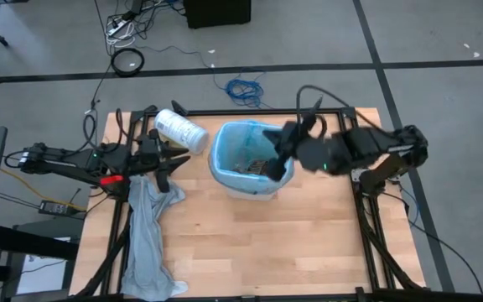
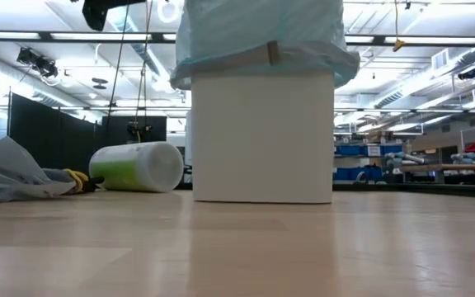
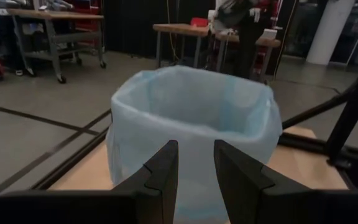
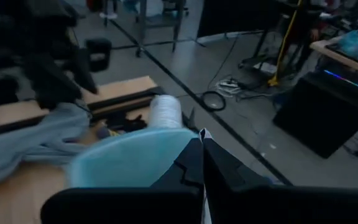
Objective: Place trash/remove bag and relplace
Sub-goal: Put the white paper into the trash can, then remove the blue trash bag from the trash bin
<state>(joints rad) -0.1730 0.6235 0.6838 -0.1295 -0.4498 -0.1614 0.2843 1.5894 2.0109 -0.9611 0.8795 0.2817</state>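
The right gripper (image 1: 273, 164), fingers pressed together, hung over the thin light-blue plastic bag (image 1: 225, 138); snagging its rim could tear it.

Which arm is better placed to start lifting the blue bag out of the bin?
Right. Its tool is already over the bag's rim, fingers shut. The left tool sits open beside the grey sheet, off the bin.

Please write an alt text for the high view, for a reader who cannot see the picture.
Seen from above, a white bin lined with a light-blue bag stands on a wooden table, with the right gripper over its rim. The left gripper waits beside a white roll, above a limp grey sheet.
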